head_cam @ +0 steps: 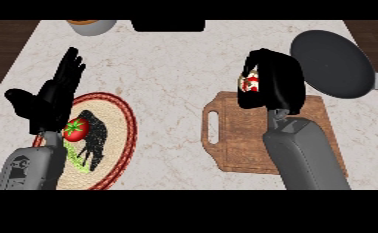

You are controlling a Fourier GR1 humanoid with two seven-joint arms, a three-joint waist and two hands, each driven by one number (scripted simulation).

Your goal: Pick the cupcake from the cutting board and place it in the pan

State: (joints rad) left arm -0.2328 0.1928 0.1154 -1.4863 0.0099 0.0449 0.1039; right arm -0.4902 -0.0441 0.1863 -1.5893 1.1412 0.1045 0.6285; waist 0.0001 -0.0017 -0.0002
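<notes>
Right hand (pixel 277 79) is curling around the cupcake (pixel 252 83), hiding most of it, at the far edge of the cutting board (pixel 236 147). The pan (pixel 332 64) is lying just to this hand's right, by the right edge of the counter (pixel 170 77). Left hand (pixel 52 99) is resting open, fingers spread, near the left edge.

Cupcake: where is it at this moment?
Head view, right of centre: the cupcake is enclosed by the curled right hand, at the far edge of the cutting board, just left of the dark pan.
</notes>
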